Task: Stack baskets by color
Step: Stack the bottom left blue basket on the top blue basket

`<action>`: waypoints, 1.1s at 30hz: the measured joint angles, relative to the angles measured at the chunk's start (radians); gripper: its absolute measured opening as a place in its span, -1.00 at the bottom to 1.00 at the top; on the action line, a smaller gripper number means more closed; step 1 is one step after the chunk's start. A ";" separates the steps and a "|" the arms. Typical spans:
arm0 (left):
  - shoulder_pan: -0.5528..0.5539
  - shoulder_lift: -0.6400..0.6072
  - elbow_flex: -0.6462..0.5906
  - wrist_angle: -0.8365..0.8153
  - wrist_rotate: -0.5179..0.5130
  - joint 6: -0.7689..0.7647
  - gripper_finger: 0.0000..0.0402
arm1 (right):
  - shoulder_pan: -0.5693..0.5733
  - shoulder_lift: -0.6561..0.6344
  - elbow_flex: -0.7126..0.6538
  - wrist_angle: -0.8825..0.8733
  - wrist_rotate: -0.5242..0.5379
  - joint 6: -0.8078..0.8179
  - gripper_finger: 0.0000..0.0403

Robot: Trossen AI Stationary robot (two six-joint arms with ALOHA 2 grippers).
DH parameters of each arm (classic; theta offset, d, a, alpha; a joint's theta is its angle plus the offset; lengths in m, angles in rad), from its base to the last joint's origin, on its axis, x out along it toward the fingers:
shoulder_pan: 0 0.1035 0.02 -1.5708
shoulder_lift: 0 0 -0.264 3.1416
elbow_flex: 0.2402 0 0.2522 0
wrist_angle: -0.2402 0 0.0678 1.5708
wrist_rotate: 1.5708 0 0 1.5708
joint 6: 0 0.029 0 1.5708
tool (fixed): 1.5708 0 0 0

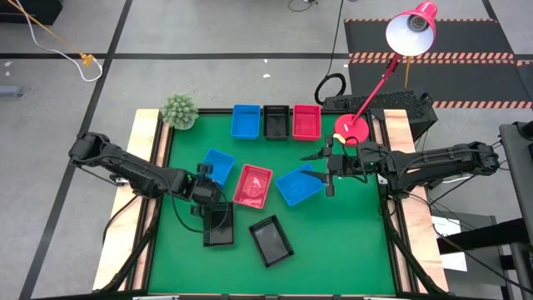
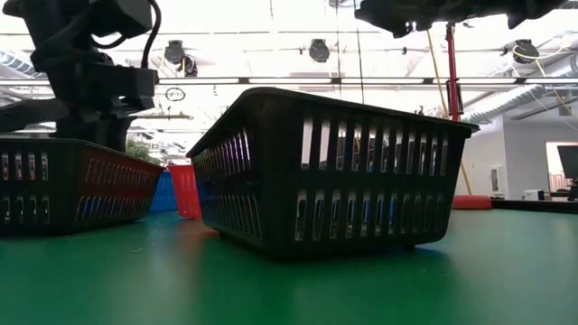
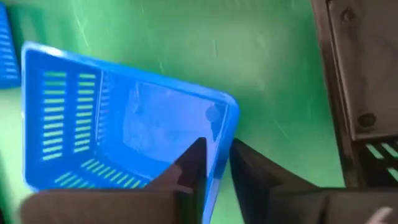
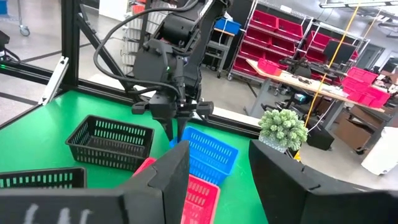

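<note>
Left gripper (image 1: 205,175) down on the loose blue basket (image 1: 218,164) at mid-bench. One finger (image 3: 191,167) inside the basket and one outside, the blue rim filling the narrow gap: clamped on that wall, by the look of it. Gripped at the rim, most likely, because a thin mesh wall is the only purchase a shallow basket offers, and a rim hold leaves the bottom free to drop into another. Probably bound for the blue row basket (image 1: 246,121) at the far edge, lined up there with the black row basket (image 1: 275,122) and the red row basket (image 1: 306,122) as one base per colour. Still loose on the green bench (image 1: 350,242): a red basket (image 1: 253,185), a second blue basket (image 1: 298,185) lying askew, a black basket (image 1: 218,225) and another black basket (image 1: 271,240) nearest the front. Right gripper (image 1: 324,172) high above the second blue basket, fingers well apart and holding nothing, seemingly waiting its turn. From above, layout and colours plain, but the left grip hidden under the wrist. From the left wrist, the straddled rim in close-up and little else. From the right wrist, across the bench, the left gripper standing upright over its blue basket, with the spiky plant (image 4: 283,129) behind. At bench height, the dark walls of the two black baskets, with red and blue baskets showing between them and the arms and room above.
</note>
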 joint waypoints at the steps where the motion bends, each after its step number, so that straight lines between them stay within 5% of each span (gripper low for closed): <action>1: 0.003 0.000 0.000 0.007 0.000 0.014 -0.76 | 0.000 0.000 0.000 -0.001 0.000 0.000 -0.21; 4: 0.007 0.000 0.004 0.006 -0.002 0.035 -0.94 | 0.000 0.000 0.000 -0.007 0.000 -0.001 -0.21; 19: 0.022 0.001 0.377 -0.188 -0.118 0.111 -0.97 | 0.000 0.000 0.000 -0.020 0.003 -0.009 -0.21; 33: 0.169 0.036 0.672 -0.240 -0.195 0.252 -0.98 | 0.000 0.000 0.001 -0.074 0.004 -0.042 -0.21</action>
